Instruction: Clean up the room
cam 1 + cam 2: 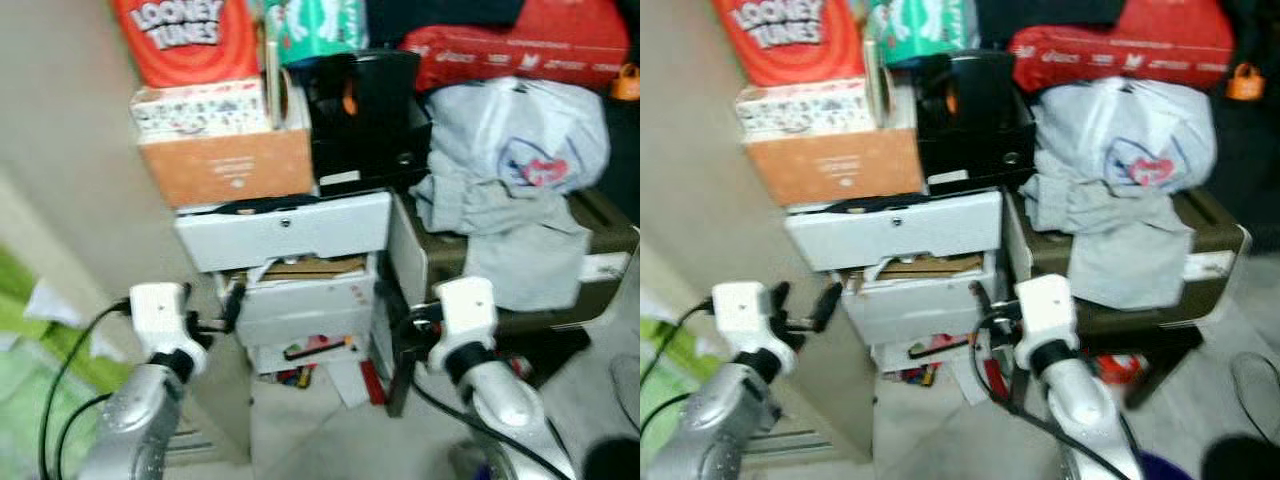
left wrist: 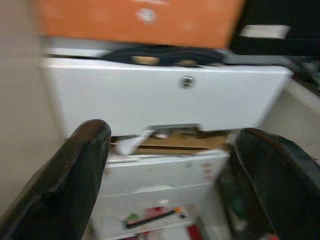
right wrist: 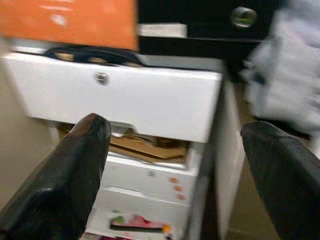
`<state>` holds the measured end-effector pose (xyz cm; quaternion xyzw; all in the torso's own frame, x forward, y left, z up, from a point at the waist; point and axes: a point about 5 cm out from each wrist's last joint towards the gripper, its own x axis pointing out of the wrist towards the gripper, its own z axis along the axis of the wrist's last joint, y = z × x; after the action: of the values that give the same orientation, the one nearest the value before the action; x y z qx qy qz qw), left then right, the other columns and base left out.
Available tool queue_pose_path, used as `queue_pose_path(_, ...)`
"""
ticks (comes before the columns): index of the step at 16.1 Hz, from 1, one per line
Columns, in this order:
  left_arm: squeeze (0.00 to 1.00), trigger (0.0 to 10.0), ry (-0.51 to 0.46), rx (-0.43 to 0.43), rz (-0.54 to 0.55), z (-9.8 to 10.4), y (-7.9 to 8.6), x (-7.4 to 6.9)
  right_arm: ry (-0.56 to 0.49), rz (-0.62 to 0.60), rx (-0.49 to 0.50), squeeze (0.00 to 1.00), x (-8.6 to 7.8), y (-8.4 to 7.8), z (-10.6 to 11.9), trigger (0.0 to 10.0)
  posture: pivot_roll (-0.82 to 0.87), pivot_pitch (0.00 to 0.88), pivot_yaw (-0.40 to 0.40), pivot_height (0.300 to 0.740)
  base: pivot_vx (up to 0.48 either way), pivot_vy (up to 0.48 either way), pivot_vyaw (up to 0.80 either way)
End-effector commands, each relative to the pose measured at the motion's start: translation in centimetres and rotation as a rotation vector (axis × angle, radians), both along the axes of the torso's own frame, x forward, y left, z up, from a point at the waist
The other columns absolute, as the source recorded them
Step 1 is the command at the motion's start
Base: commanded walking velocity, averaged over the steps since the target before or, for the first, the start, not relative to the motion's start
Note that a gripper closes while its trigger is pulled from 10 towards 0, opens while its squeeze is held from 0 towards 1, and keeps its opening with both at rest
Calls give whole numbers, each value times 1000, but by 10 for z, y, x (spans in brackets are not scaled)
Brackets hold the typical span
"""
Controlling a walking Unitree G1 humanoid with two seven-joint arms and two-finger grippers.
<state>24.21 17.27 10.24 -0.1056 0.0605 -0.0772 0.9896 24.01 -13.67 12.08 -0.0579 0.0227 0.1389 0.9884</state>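
White drawer (image 1: 283, 228), contents mostly hidden

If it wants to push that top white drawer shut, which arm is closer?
Probably the left. Its open end effector sits just below the top drawer front's left end; the right end effector hangs about as high, past the cabinet's right side.

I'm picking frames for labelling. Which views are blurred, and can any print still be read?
Both eye views are soft; the red Looney Tunes bag still reads. Both wrist views are smeared: the white drawer keeps its outline, the orange box print doesn't.
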Motion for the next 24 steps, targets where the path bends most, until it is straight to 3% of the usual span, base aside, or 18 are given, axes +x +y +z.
queue_pose_path(1, 0, 10000, 1, -5, -7, 0, -2, 0, 5, -12, -11, 0, 0, -5, -1, 10000, -223, 31, 75, 740, 0, 0, 800)
queue_pose_path(5, 0, 10000, -28, 12, -33, 7, 0, -8, 9, -38, -13, 0, -1, -10, 0, 10000, -220, 32, 71, 740, 0, 0, 522)
queue_pose_path(7, 0, 10000, 20, 96, 0, -5, 19, -27, 73, -90, -43, 0, -4, -25, -8, 10000, -218, 28, 67, 740, 0, 0, 0)
queue_pose_path(8, 0, 10000, 49, 79, 41, -10, 27, -28, 98, -104, -45, 0, -2, -28, -12, 10000, -219, 28, 66, 740, 0, 0, 0)
queue_pose_path(9, 0, 10000, 59, 65, 67, -11, 31, -26, 120, -110, -46, 0, 0, -29, -16, 10000, -213, 23, 62, 740, 0, 0, 0)
queue_pose_path(11, 0, 10000, 44, 80, 60, -9, 28, -5, 187, -67, -82, 0, 10, -15, -26, 10000, -210, 6, 54, 740, 0, 0, 0)
queue_pose_path(12, 0, 10000, 79, 87, 41, -15, 22, 8, 230, -58, -63, 0, 18, -6, -30, 10000, -210, 0, 53, 740, 0, 0, 0)
queue_pose_path(14, 0, 10000, 134, 94, 10, -25, 15, 19, 278, -82, -76, 0, 30, 0, -38, 10000, -218, 0, 55, 740, 0, 0, 0)
queue_pose_path(16, 0, 10000, 212, 115, -26, -42, 6, 31, 329, -105, -69, 0, 43, 8, -49, 10000, -227, 0, 61, 740, 0, 0, 0)
queue_pose_path(18, 0, 10000, 273, 107, -55, -58, -10, 53, 423, -135, -24, 0, 62, 24, -71, 10000, -231, 0, 66, 740, 0, 0, 0)
queue_pose_path(20, 0, 10000, 427, 132, -79, -83, -23, 60, 526, -146, -35, 0, 68, 39, -93, 10000, -230, 0, 68, 740, 0, 0, 0)
queue_pose_path(22, 0, 10000, 587, 192, -103, -111, -30, 48, 668, -179, -32, 0, 60, 48, -116, 10000, -214, 0, 64, 740, 0, 0, 0)
queue_pose_path(23, 0, 10000, 690, 234, -108, -129, -26, 32, 710, -198, -45, 0, 54, 51, -125, 10000, -214, 0, 64, 740, 0, 0, 0)
queue_pose_path(24, 0, 10000, 733, 250, -110, -136, -23, 25, 736, -214, -54, 0, 50, 50, -131, 10000, -219, 0, 63, 740, 0, 0, 0)
